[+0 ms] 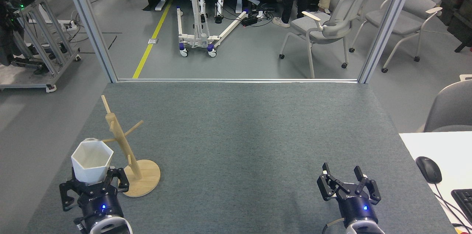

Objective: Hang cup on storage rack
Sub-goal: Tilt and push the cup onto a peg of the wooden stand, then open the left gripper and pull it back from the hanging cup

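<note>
Left tool (92, 186): grasping cup (92, 159), close to tilted storage rack (127, 153) peg | Right tool (348, 184): released, hovering over bench (239, 134)

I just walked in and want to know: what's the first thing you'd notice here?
The white six-sided cup jumps out, held up by the left gripper at the near left of the grey table. Right beside it stands a wooden mug tree, leaning to the left, one peg reaching toward the cup's rim. Far across, near right, the right gripper sits open and empty.
</note>
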Action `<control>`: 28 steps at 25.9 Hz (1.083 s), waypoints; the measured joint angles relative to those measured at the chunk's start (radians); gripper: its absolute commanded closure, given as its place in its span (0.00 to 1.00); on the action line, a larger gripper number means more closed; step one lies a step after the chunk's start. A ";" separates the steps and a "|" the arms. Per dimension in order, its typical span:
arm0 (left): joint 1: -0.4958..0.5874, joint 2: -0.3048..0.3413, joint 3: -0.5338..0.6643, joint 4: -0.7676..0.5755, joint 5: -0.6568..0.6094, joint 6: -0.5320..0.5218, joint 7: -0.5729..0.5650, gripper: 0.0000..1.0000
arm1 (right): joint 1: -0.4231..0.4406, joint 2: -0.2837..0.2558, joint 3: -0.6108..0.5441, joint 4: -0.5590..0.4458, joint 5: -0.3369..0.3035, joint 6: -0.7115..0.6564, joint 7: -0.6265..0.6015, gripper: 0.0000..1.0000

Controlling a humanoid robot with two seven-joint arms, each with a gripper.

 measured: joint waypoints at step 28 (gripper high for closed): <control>0.003 -0.029 -0.002 0.078 0.005 -0.050 0.106 0.00 | 0.000 -0.003 0.001 0.000 0.000 0.000 -0.002 0.01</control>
